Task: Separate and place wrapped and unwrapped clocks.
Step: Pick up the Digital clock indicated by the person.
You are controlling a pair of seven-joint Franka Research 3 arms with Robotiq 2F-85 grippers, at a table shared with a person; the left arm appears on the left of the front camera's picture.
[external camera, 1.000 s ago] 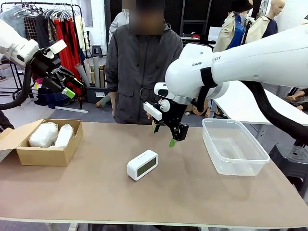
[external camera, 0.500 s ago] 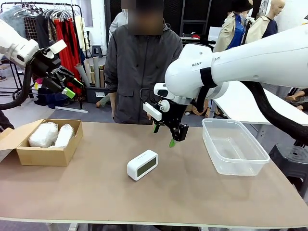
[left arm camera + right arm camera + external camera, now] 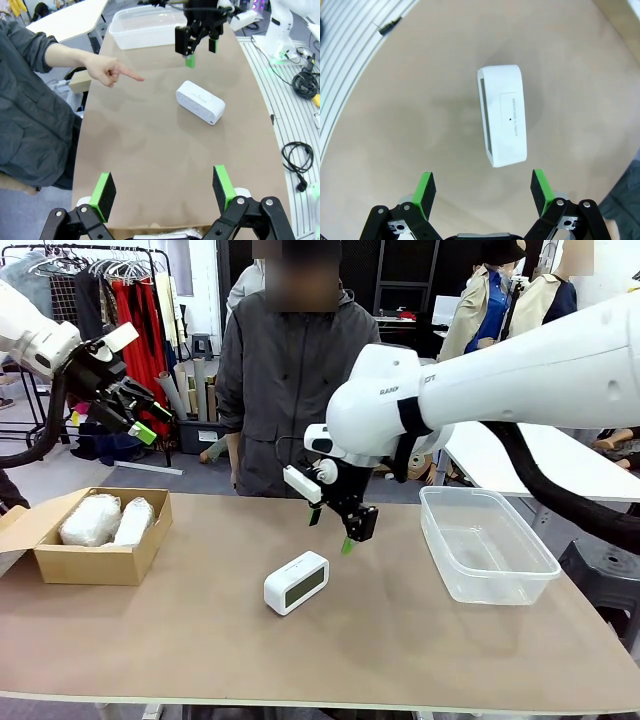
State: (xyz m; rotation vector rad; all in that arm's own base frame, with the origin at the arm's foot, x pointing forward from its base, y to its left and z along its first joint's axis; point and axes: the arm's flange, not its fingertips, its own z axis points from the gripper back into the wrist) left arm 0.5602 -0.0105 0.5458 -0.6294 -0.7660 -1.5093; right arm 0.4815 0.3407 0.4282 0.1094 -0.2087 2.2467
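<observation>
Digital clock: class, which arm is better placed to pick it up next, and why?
Right. The right tool, open, hovers close to the digital clock, aimed at it; the left tool hangs high by the cardboard box, far off.

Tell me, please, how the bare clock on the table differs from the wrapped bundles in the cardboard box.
The bare clock shows a smooth white casing and a dark screen; the wrapped bundles are hidden in crinkly white plastic. The bare clock stands on the open table, with the open right gripper hovering over it; the wrapped bundles lie side by side inside the cardboard box at the robot's left. All are white and oblong.
</observation>
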